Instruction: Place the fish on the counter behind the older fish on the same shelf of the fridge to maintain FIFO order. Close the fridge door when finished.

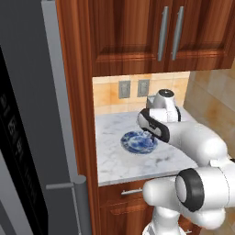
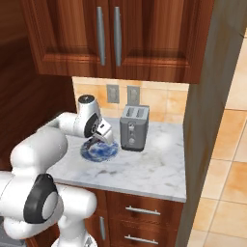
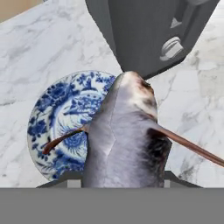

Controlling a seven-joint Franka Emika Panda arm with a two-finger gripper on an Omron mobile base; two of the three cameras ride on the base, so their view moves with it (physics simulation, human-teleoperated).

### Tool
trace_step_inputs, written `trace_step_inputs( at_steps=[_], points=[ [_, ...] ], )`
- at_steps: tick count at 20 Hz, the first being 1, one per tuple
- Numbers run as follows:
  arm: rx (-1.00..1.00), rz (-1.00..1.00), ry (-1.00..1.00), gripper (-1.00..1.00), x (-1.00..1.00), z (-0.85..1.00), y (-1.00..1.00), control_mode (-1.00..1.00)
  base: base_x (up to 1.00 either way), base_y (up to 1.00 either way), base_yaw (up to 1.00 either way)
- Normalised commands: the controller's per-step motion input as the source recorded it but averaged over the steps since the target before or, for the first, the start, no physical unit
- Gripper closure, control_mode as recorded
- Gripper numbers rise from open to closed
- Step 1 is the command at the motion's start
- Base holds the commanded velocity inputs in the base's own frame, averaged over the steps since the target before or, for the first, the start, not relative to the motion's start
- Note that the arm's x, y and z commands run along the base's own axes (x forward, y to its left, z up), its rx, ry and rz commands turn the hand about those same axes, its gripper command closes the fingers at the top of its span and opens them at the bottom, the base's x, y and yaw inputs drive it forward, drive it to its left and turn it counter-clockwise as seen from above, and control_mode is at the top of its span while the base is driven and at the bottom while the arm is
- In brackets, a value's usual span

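The fish [image 3: 124,135], dark grey-brown with thin reddish fins, fills the middle of the hand view, caught between my fingers just above a blue-and-white plate [image 3: 57,113]. My gripper [image 1: 149,134] hangs low over that plate [image 1: 135,142] on the marbled counter [image 1: 117,167], shut on the fish. From the right base view the gripper [image 2: 96,139] sits over the plate [image 2: 99,150], left of the toaster. The fingertips are hidden behind the fish's body. The older fish and the shelf are out of view.
A grey toaster [image 2: 134,127] stands on the counter just right of the plate, close to the hand [image 3: 148,35]. The fridge [image 1: 27,137] is at the left with its grey door edge and bar handle [image 1: 81,202]. Wooden wall cabinets hang above.
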Motion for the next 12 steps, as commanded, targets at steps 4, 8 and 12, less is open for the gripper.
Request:
trace_step_inputs(
  at_steps=[4,8,12],
  points=[
    [0.0,0.0,-0.05,1.0,-0.95,1.0,0.0,-1.0,0.0,0.0,0.0],
    [0.0,0.0,-0.01,1.0,-0.95,1.0,0.0,-1.0,0.0,0.0,0.0],
    [0.0,0.0,0.0,1.0,-0.9,0.9,0.0,-1.0,0.0,0.0,0.0]
  ],
)
